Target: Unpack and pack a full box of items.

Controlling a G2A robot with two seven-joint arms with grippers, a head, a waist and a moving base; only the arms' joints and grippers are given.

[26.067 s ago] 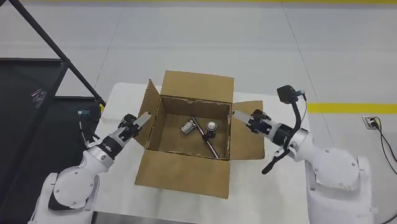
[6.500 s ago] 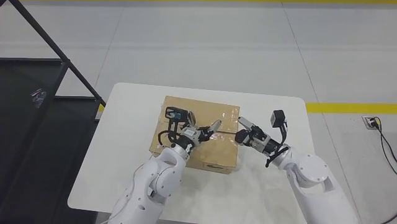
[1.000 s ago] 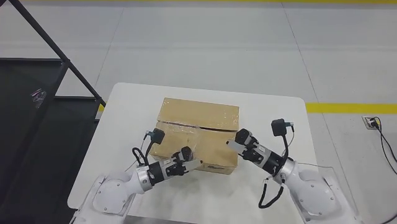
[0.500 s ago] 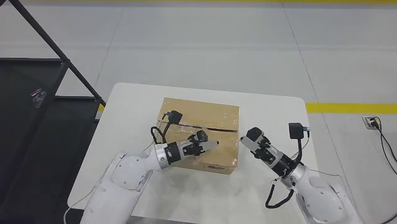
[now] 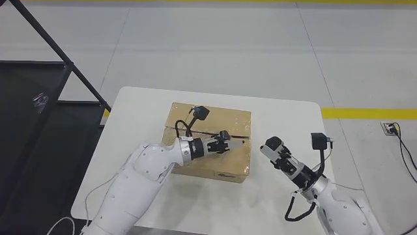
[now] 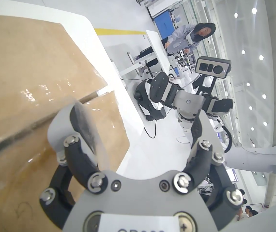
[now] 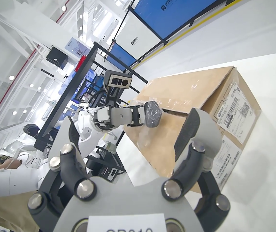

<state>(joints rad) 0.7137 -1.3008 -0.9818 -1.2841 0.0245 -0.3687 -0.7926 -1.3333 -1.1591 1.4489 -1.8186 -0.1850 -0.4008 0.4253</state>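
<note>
The brown cardboard box point(image 5: 207, 121) stands in the middle of the white table, flaps down, with glossy clear tape along its top seam point(image 6: 31, 90). My left gripper point(image 5: 226, 144) is open and low over the box's top near the seam; in the left wrist view point(image 6: 138, 124) one finger point(image 6: 82, 126) rests against the taped cardboard. My right gripper point(image 5: 270, 149) is open above the table just right of the box, apart from it. Its wrist view point(image 7: 130, 131) faces the box point(image 7: 201, 92), with the left gripper point(image 7: 152, 115) on top.
The white table point(image 5: 287, 114) has bare room on every side of the box. Shipping labels point(image 7: 234, 102) cover the box's end facing my right gripper. A black metal frame point(image 5: 52, 53) stands beyond the table's left side.
My left gripper has slid rightward over the box's top along the seam. My right gripper has drawn back to the right, away from the box's side.
</note>
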